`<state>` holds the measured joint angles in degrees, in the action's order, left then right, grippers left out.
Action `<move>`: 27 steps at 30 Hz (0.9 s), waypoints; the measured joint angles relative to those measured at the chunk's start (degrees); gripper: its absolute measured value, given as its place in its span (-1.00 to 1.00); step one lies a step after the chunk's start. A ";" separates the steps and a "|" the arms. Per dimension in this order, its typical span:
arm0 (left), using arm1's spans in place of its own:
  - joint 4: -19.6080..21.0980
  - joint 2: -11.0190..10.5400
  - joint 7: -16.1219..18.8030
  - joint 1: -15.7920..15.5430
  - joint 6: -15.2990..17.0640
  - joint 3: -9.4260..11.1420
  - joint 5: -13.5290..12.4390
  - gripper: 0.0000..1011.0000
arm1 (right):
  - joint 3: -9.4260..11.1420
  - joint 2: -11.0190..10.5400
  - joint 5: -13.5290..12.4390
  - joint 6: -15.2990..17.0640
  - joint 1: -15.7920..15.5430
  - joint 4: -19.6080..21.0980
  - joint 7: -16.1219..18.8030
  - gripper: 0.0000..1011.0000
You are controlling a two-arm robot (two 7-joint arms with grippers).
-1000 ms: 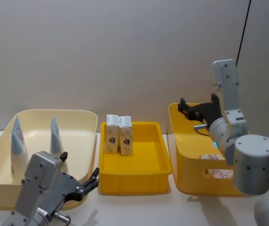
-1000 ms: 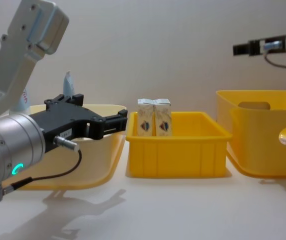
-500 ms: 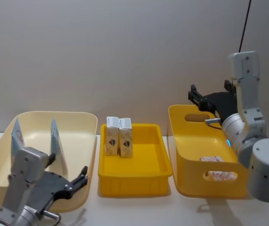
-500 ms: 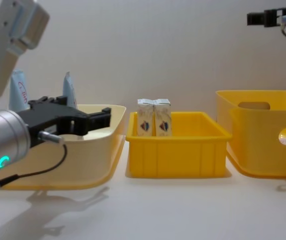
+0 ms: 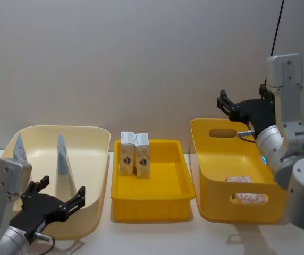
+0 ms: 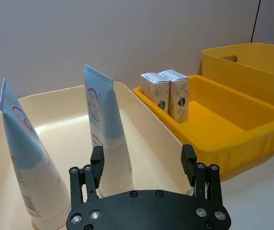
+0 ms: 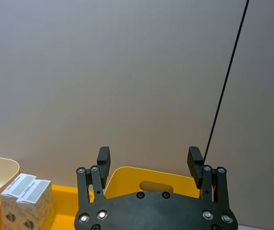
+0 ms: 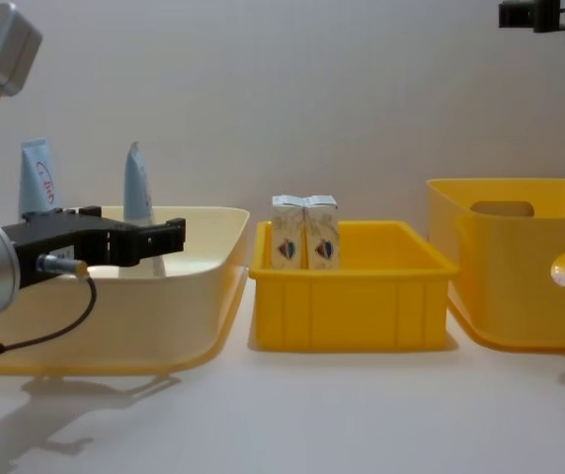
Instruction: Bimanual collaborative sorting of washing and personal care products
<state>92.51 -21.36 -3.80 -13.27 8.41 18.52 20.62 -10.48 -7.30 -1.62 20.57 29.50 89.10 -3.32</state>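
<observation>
Showed a white tabletop (image 8: 312,415) before a plain grey wall, with three bins set in a row. On the robot's left, a cream bin (image 5: 94,159) holding two white squeeze tubes, both upright with the pale blue crimped ends up and red lettering on the side: the left tube (image 6: 26,163) near the bin's left wall, the right tube (image 6: 103,129) nearer the middle, the two apart from each other. In the centre, a shallow yellow tray (image 5: 152,206) holding two small white cartons, the left carton (image 5: 126,154) and the right carton (image 5: 142,155). Stood upright and touching side by side toward the tray's back left, each with a blue-red emblem on the front. On the right, a taller yellow bin (image 5: 216,180) with a handle slot in its wall. Found the left gripper (image 6: 142,154) low at the near side of the cream bin, about level with its rim. Pointed toward the tubes, its two black fingers spread wide, with nothing between them and touching neither tube. Found the right gripper (image 7: 149,155) raised high above the back of the taller yellow bin, well clear of its rim, fingers likewise spread apart and empty. Noted a thin black cable (image 7: 228,81) slanting up across the wall behind the right gripper.
</observation>
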 joint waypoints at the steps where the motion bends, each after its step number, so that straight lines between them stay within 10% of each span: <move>1: -0.23 0.01 -0.34 -0.18 0.10 -0.09 0.22 0.98 | 0.01 -0.01 0.00 -0.02 -0.04 0.06 0.00 0.98; 27: -8.88 0.39 -6.40 -7.79 1.90 -0.77 1.07 0.98 | 0.19 -0.16 0.03 -0.30 -0.52 1.07 0.00 0.98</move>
<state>83.63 -20.97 -10.21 -21.06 10.32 17.75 21.69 -10.29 -7.46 -1.58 20.27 28.98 90.17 -3.32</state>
